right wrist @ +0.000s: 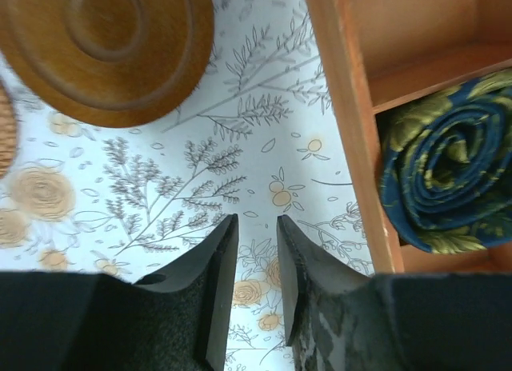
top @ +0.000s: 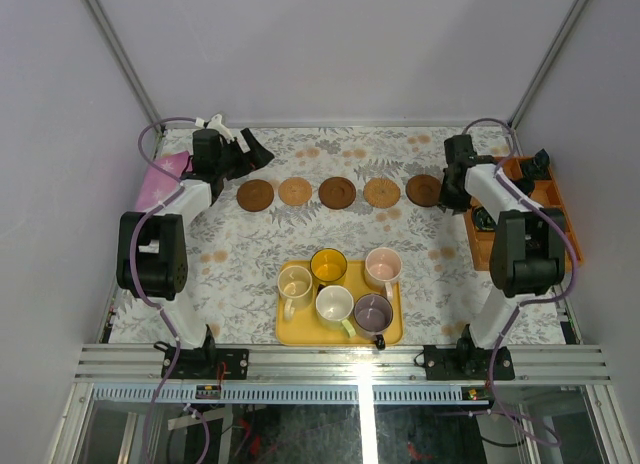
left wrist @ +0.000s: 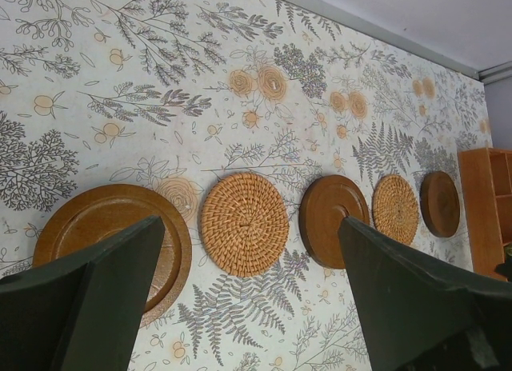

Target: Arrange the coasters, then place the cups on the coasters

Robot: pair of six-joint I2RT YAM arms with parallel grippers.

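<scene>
Several round coasters lie in a row across the far part of the table, dark wood and light woven by turns, from the leftmost dark one to the rightmost dark one. My left gripper hovers over the row's left end, wide open and empty, with a woven coaster between its fingers in the left wrist view. My right gripper hangs just right of the last dark coaster, its jaws a narrow gap apart with nothing between them. Several cups, among them yellow, pink and purple-grey, stand on the yellow tray.
An orange compartment tray sits at the right edge, close to my right gripper, with a rolled blue patterned cloth in one compartment. A pink object lies at the far left beside the left arm.
</scene>
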